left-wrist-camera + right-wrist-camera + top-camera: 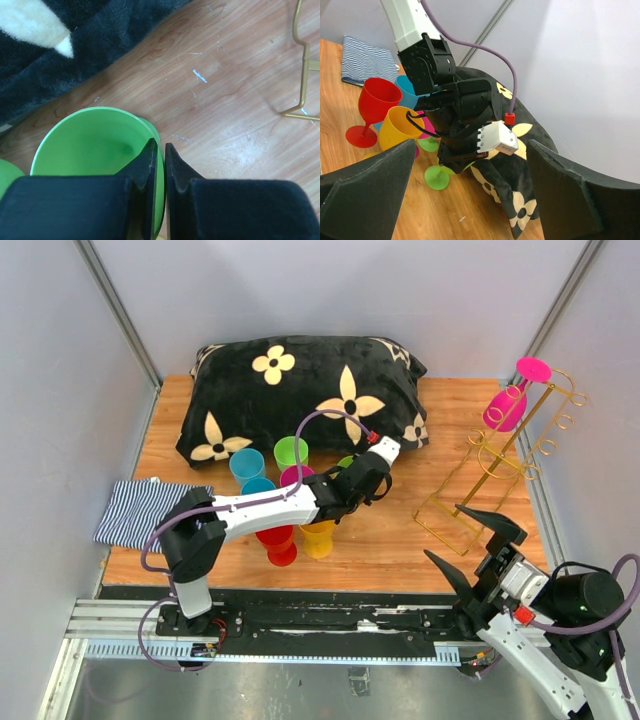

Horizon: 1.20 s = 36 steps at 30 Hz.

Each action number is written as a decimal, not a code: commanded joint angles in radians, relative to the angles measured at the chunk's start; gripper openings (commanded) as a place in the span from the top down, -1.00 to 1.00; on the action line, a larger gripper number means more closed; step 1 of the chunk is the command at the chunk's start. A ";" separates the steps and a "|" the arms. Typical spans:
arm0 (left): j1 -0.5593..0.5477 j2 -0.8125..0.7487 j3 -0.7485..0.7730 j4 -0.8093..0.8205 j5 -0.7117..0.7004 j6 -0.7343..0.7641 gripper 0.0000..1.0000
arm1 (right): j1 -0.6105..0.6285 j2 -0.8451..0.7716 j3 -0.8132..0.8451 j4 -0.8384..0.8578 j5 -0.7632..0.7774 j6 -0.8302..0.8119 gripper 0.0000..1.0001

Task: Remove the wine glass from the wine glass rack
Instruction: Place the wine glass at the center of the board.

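The gold wire wine glass rack stands at the right of the wooden table, and its base wire also shows in the left wrist view. A pink wine glass hangs upside down on its upper rails. My left gripper is at mid-table, well left of the rack. It is shut on the rim of a light green wine glass, one finger inside the bowl and one outside. My right gripper hovers open and empty near the rack's front corner, facing the left arm.
A black flowered pillow lies along the back. A striped cloth hangs over the left edge. Blue, green, red and yellow glasses cluster under the left arm. Grey walls close in on both sides.
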 commanded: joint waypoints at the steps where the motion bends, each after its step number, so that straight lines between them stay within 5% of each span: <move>1: 0.001 0.015 0.004 -0.056 -0.059 -0.054 0.74 | 0.019 0.014 -0.005 0.040 0.052 -0.033 -0.85; 13: 0.003 -0.072 -0.027 -0.050 -0.056 -0.077 -0.19 | 0.019 0.035 0.037 0.049 0.044 0.002 -0.84; 36: 0.005 -0.366 0.006 -0.076 0.038 -0.089 -0.99 | 0.019 0.045 0.050 0.022 0.072 -0.004 -0.85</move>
